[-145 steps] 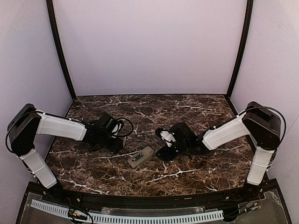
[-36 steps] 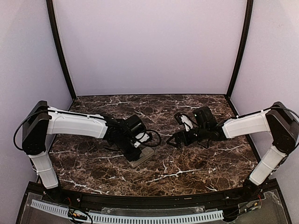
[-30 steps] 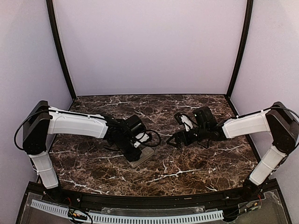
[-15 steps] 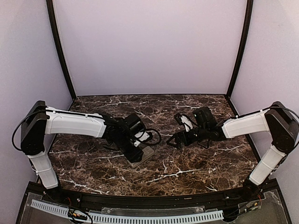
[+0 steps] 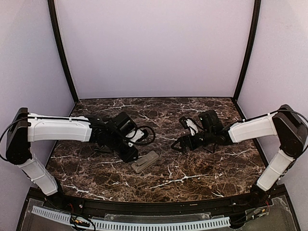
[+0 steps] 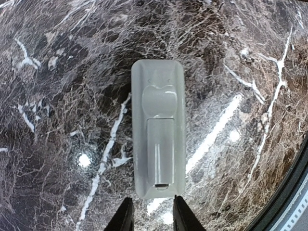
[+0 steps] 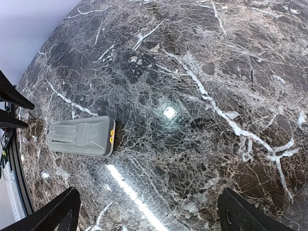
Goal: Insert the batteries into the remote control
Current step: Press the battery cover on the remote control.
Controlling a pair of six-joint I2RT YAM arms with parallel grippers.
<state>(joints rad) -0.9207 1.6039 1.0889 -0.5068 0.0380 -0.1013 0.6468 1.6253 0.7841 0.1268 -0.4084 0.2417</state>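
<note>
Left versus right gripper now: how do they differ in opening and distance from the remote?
The black two-finger left gripper has its jaws only narrowly apart; the black right gripper is spread wide. The left gripper sits just off one short end of the flat white remote control, lying back up; the right gripper stands well clear of it. Both hold nothing.
</note>
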